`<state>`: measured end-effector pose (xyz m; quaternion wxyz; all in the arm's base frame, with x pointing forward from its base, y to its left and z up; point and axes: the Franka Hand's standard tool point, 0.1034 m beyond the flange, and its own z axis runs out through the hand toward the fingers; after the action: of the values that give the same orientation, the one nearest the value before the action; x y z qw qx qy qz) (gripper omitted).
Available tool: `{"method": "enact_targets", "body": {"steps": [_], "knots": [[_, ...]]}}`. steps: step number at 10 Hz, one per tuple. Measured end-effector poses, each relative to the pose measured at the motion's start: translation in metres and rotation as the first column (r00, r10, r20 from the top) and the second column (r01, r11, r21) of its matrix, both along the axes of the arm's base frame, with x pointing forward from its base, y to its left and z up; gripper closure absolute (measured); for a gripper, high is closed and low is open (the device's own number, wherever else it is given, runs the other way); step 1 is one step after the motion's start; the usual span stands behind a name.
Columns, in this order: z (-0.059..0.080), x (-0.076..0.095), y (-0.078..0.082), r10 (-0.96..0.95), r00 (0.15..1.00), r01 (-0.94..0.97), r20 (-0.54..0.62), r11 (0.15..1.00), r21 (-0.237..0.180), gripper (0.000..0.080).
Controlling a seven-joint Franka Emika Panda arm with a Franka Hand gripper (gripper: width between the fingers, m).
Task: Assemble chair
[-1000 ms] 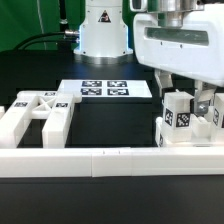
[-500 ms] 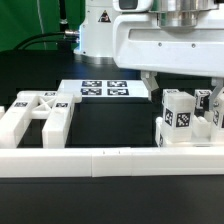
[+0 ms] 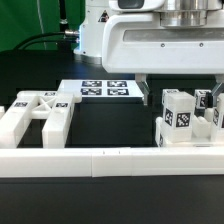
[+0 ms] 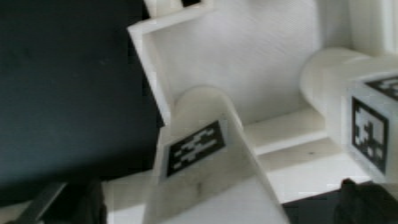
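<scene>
Just behind the low border wall (image 3: 110,158), the chair pieces (image 3: 190,128) stand crowded at the exterior view's right. The gripper (image 3: 180,96) hangs spread wide over them, holding nothing. If it comes down, I think a finger (image 3: 145,92) could hit a post (image 3: 178,112) and tip it.

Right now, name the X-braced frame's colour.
The X-braced frame is plain white, clearest in the exterior view.

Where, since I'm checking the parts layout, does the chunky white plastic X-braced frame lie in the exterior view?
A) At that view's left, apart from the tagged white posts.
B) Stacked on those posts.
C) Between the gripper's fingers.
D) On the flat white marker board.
A: the white X-braced frame lies at the exterior view's left, with bare black table between it and the tagged white posts at the right.
</scene>
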<state>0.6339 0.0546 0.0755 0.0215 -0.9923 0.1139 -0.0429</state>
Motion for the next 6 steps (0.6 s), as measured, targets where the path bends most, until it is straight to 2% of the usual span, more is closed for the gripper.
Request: {"method": "enact_targets", "body": {"steps": [5, 6], "knots": [[-0.0005, -0.0002, -0.0025, 0.337, 0.941, -0.337, -0.003, 0.94, -0.049, 0.015], [-0.0005, -0.0002, -0.0027, 0.342, 0.94, -0.342, -0.003, 0.938, -0.05, 0.0271]]}}
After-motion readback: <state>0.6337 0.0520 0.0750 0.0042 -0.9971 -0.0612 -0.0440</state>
